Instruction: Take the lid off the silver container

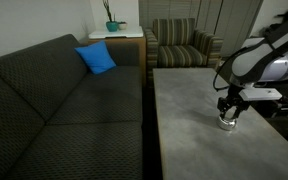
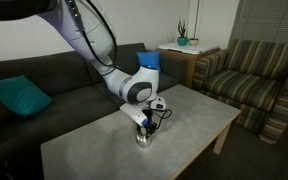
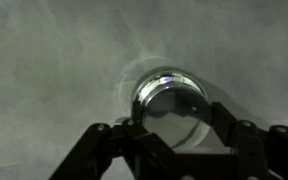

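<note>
The silver container (image 1: 227, 125) is a tiny shiny round pot standing on the grey table (image 1: 189, 100), and it also shows in an exterior view (image 2: 144, 138). Its domed lid (image 3: 169, 98) sits on top and fills the middle of the wrist view. My gripper (image 3: 174, 116) is straight above it, with one black finger against each side of the lid. In both exterior views the gripper (image 1: 228, 114) (image 2: 147, 125) is low over the pot, and the pot's body shows below the fingers.
A dark sofa (image 1: 54, 100) with a blue cushion (image 1: 97, 58) runs along the table. A teal cushion (image 2: 19, 97) lies on the sofa. A striped armchair (image 2: 254, 75) and a side table with a plant (image 1: 112, 25) stand beyond it.
</note>
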You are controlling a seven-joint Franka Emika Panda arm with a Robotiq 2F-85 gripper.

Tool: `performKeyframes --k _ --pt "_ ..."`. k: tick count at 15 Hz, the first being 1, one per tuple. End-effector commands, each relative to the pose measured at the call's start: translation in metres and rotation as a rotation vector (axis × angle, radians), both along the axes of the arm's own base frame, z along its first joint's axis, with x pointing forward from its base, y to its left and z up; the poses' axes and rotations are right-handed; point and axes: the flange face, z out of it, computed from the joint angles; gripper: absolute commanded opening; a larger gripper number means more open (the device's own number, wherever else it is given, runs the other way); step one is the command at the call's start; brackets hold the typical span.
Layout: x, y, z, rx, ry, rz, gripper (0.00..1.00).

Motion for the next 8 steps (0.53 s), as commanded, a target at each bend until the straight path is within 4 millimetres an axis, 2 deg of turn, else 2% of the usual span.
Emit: performKeyframes --k 1,8 --pt "-0.0106 -0.0004 -0.0091 0.011 0.024 -0.053 0.44" --pt "-0.0136 0.0011 -0.0117 -0.013 -0.006 -0.122 0.44"
